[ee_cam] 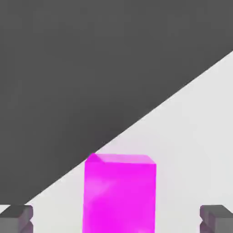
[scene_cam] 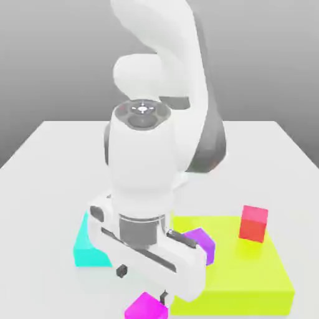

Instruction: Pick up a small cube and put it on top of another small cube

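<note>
The small magenta-pink cube [scene_cam: 146,308] rests on the white table near its front edge. My gripper [scene_cam: 143,285] hangs just above it, open. In the hand view the magenta cube [ee_cam: 119,193] stands between the two dark fingertips [ee_cam: 16,217], with a gap on each side, so nothing grips it. The small red cube [scene_cam: 253,222] sits on a flat yellow-green slab [scene_cam: 261,274] toward the exterior view's right, well apart from the gripper.
A violet-purple cube [scene_cam: 200,243] sits on the slab's near-left part, close beside the hand. A cyan block [scene_cam: 87,248] lies at the exterior view's left, partly behind the hand. The arm's white body rises over the middle of the table [scene_cam: 50,162].
</note>
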Controlling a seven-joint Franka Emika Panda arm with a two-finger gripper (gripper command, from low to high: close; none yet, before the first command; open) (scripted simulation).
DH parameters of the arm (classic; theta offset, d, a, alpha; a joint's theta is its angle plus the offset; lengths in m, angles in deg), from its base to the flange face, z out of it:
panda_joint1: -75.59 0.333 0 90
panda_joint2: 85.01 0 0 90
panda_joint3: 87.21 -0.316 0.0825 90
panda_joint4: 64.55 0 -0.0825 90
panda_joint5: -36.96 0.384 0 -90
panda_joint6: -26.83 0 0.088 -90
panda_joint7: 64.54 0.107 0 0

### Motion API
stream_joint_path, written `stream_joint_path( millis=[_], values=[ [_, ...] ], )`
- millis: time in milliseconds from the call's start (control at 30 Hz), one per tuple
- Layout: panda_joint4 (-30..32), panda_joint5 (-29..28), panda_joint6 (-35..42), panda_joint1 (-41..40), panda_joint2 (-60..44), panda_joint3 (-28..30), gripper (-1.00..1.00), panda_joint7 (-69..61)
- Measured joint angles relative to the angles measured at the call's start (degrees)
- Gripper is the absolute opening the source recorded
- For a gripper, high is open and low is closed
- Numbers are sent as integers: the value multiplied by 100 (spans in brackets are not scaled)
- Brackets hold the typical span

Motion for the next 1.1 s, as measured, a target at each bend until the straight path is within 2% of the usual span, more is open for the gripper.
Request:
stream_joint_path(
  millis=[67,100,333,533,767,1100],
  values=[
    [-76,-85,-324,78,-419,97,0,79],
    [-106,-123,-443,110,-577,138,-100,110],
    [-107,-115,-463,117,-589,143,-100,107],
    [2,30,281,24,473,17,-100,-43],
    [693,363,902,764,1836,-573,-100,559],
    [1847,1359,1654,1987,3790,-1195,-100,1216]
  ],
)
